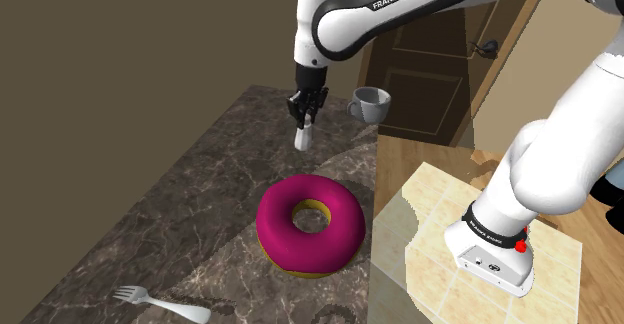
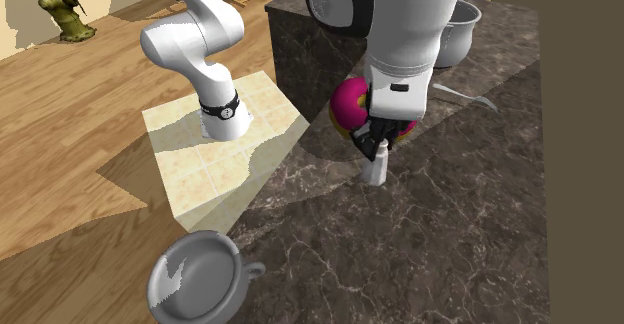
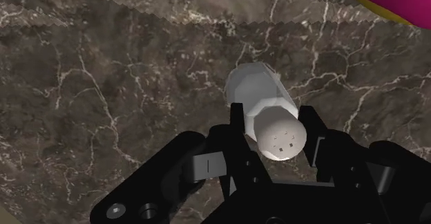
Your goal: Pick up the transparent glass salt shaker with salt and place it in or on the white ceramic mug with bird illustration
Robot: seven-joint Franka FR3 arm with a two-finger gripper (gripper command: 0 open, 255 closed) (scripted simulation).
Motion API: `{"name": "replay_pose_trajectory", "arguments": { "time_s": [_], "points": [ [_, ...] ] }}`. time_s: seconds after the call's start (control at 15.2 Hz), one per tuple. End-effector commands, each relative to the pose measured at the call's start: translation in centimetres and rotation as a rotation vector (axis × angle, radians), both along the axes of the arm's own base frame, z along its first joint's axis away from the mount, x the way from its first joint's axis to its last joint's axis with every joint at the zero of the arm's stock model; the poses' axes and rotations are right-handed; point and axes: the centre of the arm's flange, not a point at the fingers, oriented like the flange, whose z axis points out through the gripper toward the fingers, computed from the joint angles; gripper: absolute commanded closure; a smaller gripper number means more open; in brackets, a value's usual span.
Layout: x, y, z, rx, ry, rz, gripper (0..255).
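- Gripper (image 1: pixel 307 107): clamped on the salt shaker (image 1: pixel 304 137) just below its perforated cap, fingers (image 3: pixel 238 127) pressing on both sides.
- Salt shaker: upper middle of the shoulder view, long axis upright, hanging straight down from the jaws over the marble counter (image 1: pixel 200 202); cannot tell whether touching the stone.
- Mug (image 1: pixel 371 103): near, right of the gripper in that frame, by the counter's edge; lower left in the second exterior view.
- Likely next: lift, carry sideways to the mug, keep the axis vertical.

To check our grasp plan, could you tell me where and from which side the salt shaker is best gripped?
Grip the salt shaker at its top, around the rounded, perforated cap, coming straight down from above. It stands upright and is slim and round, so the two fingers of the gripper can clasp opposite sides, as they do now.
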Motion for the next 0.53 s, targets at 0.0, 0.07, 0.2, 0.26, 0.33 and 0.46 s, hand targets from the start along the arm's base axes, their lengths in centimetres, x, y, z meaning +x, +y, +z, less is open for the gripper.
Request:
{"name": "replay_pose_trajectory", "arguments": {
  "time_s": [0.0, 0.07, 0.2, 0.26, 0.33, 0.46],
  "points": [
    [0.0, 0.0, 1.1, 0.000, 0.000, 0.000, 255],
    [0.0, 0.0, 1.6, 0.000, 0.000, 0.000, 255],
    [0.0, 0.0, 2.6, 0.000, 0.000, 0.000, 255],
    [0.0, 0.0, 3.2, 0.000, 0.000, 0.000, 255],
    [0.0, 0.0, 3.7, 0.000, 0.000, 0.000, 255],
    [0.0, 0.0, 4.8, 0.000, 0.000, 0.000, 255]
  ]
}}
